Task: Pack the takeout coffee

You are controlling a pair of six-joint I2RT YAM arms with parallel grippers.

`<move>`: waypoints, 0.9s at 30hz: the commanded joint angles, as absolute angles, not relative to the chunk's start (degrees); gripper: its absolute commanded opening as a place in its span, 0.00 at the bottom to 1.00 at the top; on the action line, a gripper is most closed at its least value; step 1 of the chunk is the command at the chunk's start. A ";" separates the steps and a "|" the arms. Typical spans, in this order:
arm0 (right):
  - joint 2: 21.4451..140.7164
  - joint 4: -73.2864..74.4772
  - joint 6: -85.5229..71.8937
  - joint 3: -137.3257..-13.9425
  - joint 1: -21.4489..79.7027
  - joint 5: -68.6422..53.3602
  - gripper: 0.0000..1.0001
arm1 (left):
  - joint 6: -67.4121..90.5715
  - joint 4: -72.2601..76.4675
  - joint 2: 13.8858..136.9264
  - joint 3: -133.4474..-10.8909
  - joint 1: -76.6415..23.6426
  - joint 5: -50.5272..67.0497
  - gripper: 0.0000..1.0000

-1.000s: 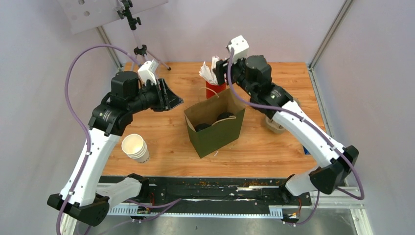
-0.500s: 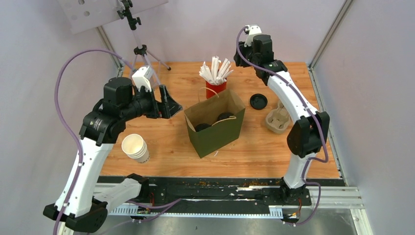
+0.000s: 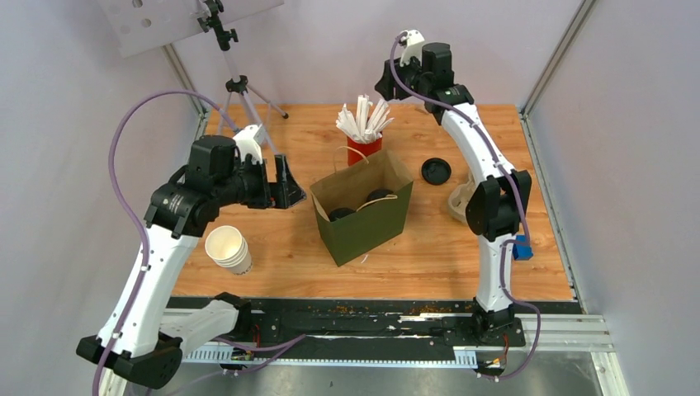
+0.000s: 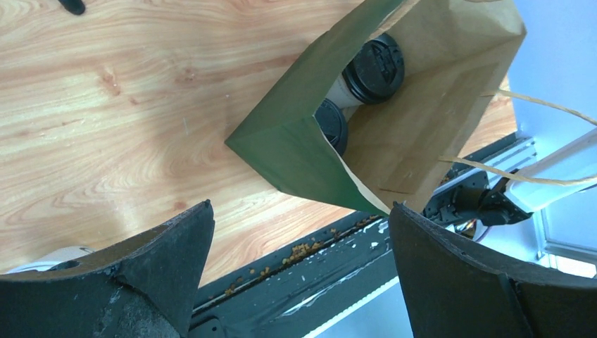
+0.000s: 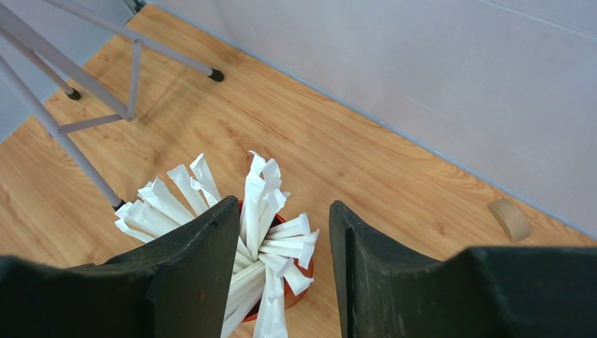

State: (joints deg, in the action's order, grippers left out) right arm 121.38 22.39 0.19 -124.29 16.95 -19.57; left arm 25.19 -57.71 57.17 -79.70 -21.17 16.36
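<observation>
Two takeout coffee cups with black lids (image 3: 380, 196) (image 3: 342, 214) stand inside the open green paper bag (image 3: 363, 223). The left wrist view looks down into the bag (image 4: 296, 141) at both lids (image 4: 373, 60) (image 4: 331, 123). My left gripper (image 3: 290, 183) (image 4: 299, 211) hangs wide open just left of the bag, with nothing between its fingers. My right gripper (image 3: 384, 87) (image 5: 283, 204) is raised high at the back, above the red cup of white sticks (image 5: 310, 274). Its jaws stand apart and hold nothing.
The red cup (image 3: 364, 148) stands right behind the bag. A loose black lid (image 3: 436, 171) and a cardboard cup carrier (image 3: 462, 202) lie to the right. A stack of paper cups (image 3: 229, 247) sits front left, and a tripod (image 3: 239, 87) stands back left.
The left gripper has opened wide and lowered slightly beside the bag. The right arm has lowered and swung back, its gripper now high above the red cup.
</observation>
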 commanded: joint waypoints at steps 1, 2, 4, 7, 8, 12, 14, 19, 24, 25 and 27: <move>124.65 25.15 2.74 -130.53 16.89 -24.94 0.49 | 20.33 -62.42 59.28 -83.50 -20.70 17.47 1.00; 124.90 25.78 2.95 -130.55 17.06 -25.02 0.48 | 18.76 -63.04 59.22 -83.19 -20.65 18.25 1.00; 125.02 27.84 3.24 -130.83 17.66 -23.21 0.47 | 17.30 -63.86 58.62 -81.91 -20.66 18.55 1.00; 124.55 29.01 2.78 -129.13 18.31 -21.02 0.47 | 18.22 -61.20 56.25 -79.31 -20.63 21.21 1.00; 124.73 29.69 2.78 -129.15 18.41 -21.58 0.47 | 19.28 -59.77 55.53 -78.04 -20.63 22.06 1.00; 125.68 32.30 4.11 -129.39 18.61 -21.29 0.46 | 20.30 -58.73 56.67 -78.07 -20.65 21.60 1.00; 126.45 33.30 5.29 -129.80 18.50 -21.44 0.45 | 20.59 -59.69 58.20 -79.59 -20.65 20.26 1.00; 127.45 33.53 6.54 -130.72 18.14 -21.44 0.41 | 23.89 -57.58 59.12 -80.54 -20.65 19.07 1.00; 128.65 31.96 5.79 -132.42 17.76 -20.36 0.43 | 25.15 -56.90 60.41 -81.87 -20.65 19.48 1.00; 128.78 31.23 5.47 -132.60 17.68 -20.18 0.45 | 24.95 -57.06 60.72 -82.25 -20.65 19.38 1.00; 129.17 29.98 5.10 -132.62 17.67 -20.09 0.47 | 24.67 -57.57 61.57 -83.17 -20.65 19.32 1.00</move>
State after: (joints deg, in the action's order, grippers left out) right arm 128.44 33.76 5.28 -129.45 18.13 -21.21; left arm 23.94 -59.24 60.45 -79.79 -20.93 19.35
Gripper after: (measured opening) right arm 0.452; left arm 1.000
